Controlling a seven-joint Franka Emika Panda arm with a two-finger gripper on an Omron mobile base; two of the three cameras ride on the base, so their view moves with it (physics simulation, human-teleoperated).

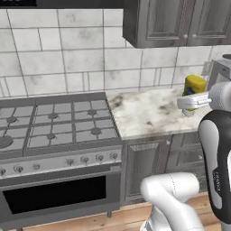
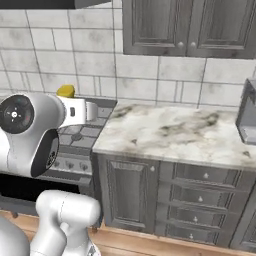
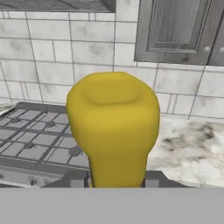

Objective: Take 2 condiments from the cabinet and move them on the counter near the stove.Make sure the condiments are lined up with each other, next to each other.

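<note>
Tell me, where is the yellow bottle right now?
The squat yellow squeeze bottle is held in the tool, up in the air above the white marble counter, right of the grey steel stove.

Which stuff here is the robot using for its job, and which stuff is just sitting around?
For the job: yellow squeeze bottle held in the gripper, counter, stove, cabinet.

Just there: coffee machine, drawers, tiled wall.
</note>
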